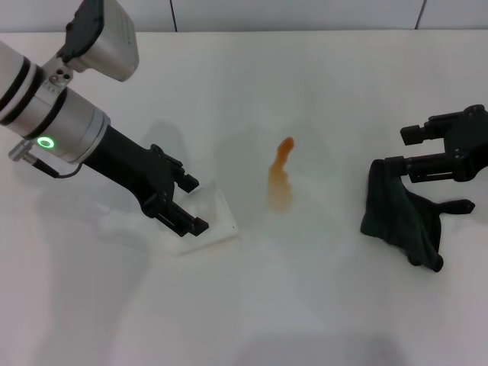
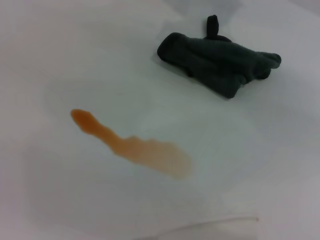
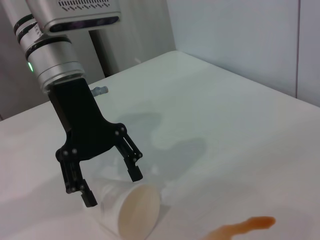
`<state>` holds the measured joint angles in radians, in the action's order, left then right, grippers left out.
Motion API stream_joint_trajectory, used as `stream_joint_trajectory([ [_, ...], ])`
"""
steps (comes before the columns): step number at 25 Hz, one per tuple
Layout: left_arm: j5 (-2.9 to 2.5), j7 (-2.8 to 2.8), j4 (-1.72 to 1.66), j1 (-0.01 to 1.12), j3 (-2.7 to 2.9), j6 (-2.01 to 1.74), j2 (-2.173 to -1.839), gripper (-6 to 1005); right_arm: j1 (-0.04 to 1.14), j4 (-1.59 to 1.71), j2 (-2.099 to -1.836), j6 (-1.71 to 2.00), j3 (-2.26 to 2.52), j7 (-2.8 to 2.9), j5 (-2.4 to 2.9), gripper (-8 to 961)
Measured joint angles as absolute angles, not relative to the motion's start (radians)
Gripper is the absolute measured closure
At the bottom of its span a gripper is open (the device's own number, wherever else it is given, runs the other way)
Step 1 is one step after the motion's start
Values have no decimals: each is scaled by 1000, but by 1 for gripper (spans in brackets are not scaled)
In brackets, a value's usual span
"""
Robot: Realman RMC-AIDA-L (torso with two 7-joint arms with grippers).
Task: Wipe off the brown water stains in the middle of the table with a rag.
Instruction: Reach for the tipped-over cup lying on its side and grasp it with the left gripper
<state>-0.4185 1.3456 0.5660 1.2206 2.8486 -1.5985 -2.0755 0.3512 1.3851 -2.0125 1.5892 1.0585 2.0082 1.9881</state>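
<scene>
An orange-brown stain (image 1: 280, 177) streaks the middle of a white table (image 1: 320, 305), narrow and darker at its far end, broader and paler at the end nearer the robot, with bare tabletop open all round it. To the stain's left, the left gripper (image 1: 183, 203) reaches down with its fingers spread on either side of a white paper cup (image 1: 200, 219) lying on its side; the right wrist view shows the cup's open mouth (image 3: 140, 210) turned toward the stain and the fingertips (image 3: 135, 174) flanking the cup's body, though whether they touch it cannot be told. To the stain's right, well apart from it, a dark rag (image 1: 398, 215) lies crumpled in folds on the table, and the right gripper (image 1: 427, 187) hovers partly open above the table, clear of the rag. Beyond the stain, the table's far edge (image 1: 305, 31) meets a pale wall.
</scene>
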Motion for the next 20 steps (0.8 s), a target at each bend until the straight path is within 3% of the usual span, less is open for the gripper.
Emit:
stream_joint_trajectory([
  [20,-426,1352,540,1206,2849,-1570,-2075,240,350,1380,-2013,1583,1052,2007,1988,308],
])
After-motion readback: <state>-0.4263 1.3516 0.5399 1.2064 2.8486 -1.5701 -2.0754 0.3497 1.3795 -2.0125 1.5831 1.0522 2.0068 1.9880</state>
